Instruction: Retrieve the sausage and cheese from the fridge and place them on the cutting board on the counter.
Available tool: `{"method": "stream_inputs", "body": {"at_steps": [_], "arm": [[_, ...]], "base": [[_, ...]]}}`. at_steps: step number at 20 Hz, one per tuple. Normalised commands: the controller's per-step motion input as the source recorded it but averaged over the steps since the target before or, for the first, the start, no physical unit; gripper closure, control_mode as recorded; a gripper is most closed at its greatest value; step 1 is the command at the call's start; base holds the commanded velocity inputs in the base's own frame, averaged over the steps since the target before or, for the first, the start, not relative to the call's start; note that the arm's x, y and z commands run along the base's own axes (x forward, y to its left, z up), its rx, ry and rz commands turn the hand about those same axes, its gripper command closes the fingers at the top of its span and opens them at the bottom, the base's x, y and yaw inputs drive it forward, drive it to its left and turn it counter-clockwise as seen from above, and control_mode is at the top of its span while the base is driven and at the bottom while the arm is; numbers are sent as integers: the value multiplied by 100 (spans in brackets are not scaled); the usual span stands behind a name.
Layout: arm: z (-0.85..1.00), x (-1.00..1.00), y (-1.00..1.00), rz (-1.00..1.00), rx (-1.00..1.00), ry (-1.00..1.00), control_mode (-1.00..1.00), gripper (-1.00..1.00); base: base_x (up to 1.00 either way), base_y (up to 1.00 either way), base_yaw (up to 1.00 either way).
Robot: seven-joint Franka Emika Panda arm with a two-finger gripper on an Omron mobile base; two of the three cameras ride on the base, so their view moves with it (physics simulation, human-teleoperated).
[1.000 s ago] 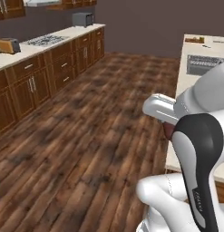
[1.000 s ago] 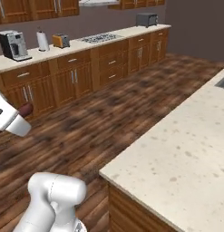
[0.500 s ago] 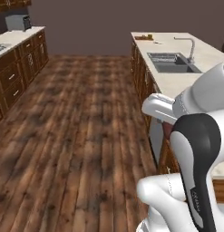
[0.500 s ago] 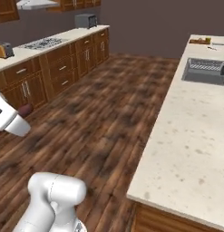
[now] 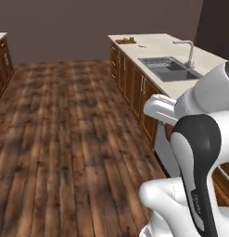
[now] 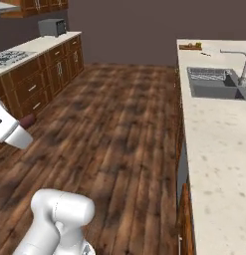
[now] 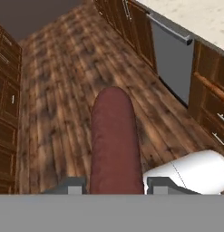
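While the counter (image 6: 214, 149) lies alongside, the jaws pinch the sausage (image 7: 114, 140)

Far cutting board (image 5: 125, 40) too small

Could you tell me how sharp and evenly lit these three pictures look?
Left base view: soft, floor grain smeared, far wall dim. Right base view: counter evenly bright, no glare; cutting board too small for detail. Hand view: sausage looms large and soft-edged in the tool.

Even, soft rendered light; dim back wall; faint shadows; slightly blurry, low detail.
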Motion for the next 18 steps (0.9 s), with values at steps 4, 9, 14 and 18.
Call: {"method": "stream_inputs", "body": {"at_steps": [4, 9, 14, 18], "arm": [[0, 0, 0, 0, 0, 0, 100, 100], [0, 0, 0, 0, 0, 0, 100, 100], [0, 0, 0, 0, 0, 0, 100, 100], [0, 0, 0, 0, 0, 0, 100, 100]], "base": [[100, 81, -35], [100, 87, -36], [100, 92, -37], [100, 93, -35]]}}
